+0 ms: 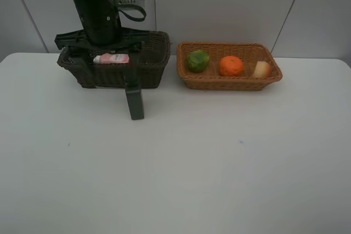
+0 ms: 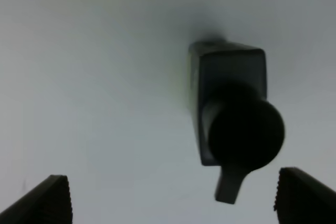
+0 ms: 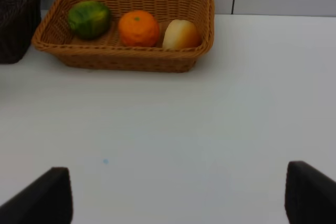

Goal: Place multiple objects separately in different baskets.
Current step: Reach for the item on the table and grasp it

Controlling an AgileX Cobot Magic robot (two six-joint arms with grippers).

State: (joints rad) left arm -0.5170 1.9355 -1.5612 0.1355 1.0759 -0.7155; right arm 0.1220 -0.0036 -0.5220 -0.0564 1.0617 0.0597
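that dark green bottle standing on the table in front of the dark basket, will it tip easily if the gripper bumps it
Probably yes. The dark green bottle stands upright, tall against a narrow base, so a sideways nudge could topple it. Its flat sides suggest it would slide rather than roll once down. The open left gripper hangs above it with the jaws wide, so a centred descent looks safer.

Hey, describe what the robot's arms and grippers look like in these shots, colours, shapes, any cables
The one arm visible in the high view is a glossy black column with a looped black cable near its top and a wide black crossbar below. The left gripper shows dark fingertips with ridged, serrated inner edges. The right gripper shows plain dark, blocky fingertips.
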